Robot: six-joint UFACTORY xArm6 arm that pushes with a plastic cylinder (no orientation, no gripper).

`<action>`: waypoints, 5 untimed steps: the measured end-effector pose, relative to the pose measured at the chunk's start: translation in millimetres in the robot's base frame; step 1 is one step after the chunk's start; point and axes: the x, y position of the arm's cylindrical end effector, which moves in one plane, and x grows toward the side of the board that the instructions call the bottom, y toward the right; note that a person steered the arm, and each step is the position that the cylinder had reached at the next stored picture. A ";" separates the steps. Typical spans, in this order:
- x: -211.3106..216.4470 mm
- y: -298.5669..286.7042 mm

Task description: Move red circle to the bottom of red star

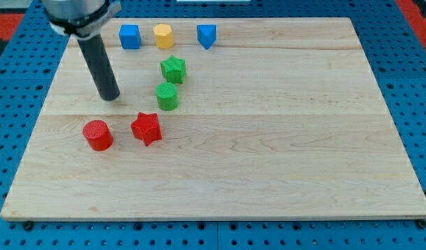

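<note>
Red circle (98,135) sits at lower left, just left of the red star (146,128). My tip (110,96), a bare rod holding nothing, stands above the circle, slightly right.

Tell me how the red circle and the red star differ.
Shape: the red circle is a round cylinder, while the red star has points. Place: the circle lies to the view's left of the star, apart from it. My tip sits nearer the circle, toward the view's top. Both are red and ridged.
</note>
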 end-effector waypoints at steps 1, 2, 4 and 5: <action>47.2 -1.9; 66.5 -8.3; 60.1 -56.6; 75.2 -72.0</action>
